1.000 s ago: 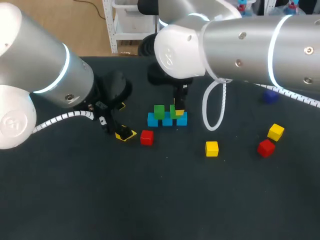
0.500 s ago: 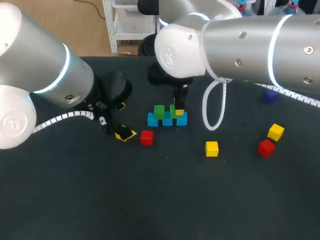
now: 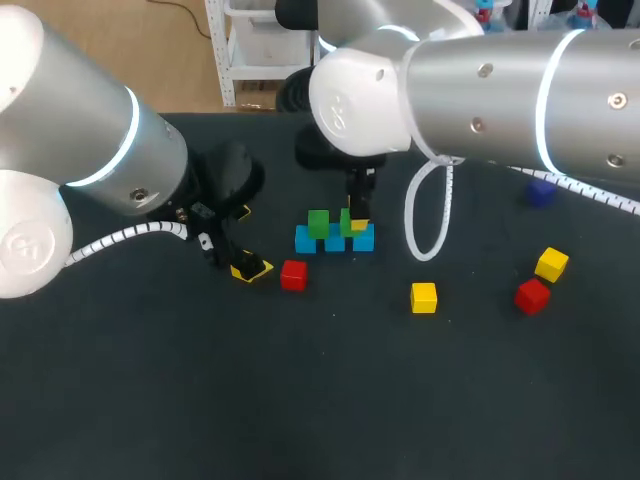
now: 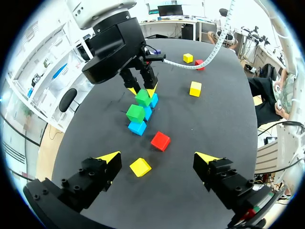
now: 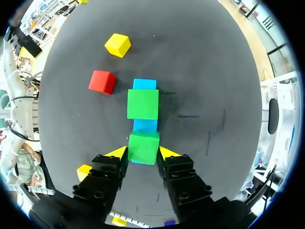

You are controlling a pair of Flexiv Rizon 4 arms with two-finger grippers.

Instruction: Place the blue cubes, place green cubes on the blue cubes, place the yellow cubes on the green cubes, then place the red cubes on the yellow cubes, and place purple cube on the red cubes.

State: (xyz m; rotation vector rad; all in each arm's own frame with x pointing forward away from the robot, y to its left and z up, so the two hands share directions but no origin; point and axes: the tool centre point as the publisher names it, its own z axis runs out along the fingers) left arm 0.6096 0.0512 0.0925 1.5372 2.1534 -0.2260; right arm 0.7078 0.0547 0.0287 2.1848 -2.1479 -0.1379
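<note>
Head view: blue cubes [image 3: 306, 240] form a row, one green cube [image 3: 318, 222] seated. Left wrist view: left gripper [image 4: 158, 158] gapes empty, yellow cube [image 4: 140, 167] just ahead. Right wrist view: right gripper [image 5: 143, 153] pinches second green cube [image 5: 144, 147] atop the row (yellow, red, purple tiers remain).

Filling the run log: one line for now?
right gripper: shut on green cube atop blue cubes | left gripper: open, by yellow cube

Silver arms [image 3: 70, 110], glowing white rings [image 3: 134, 125], white coiled cables [image 3: 140, 232], black yellow-tipped grippers [image 4: 158, 156] [image 5: 143, 152]
</note>
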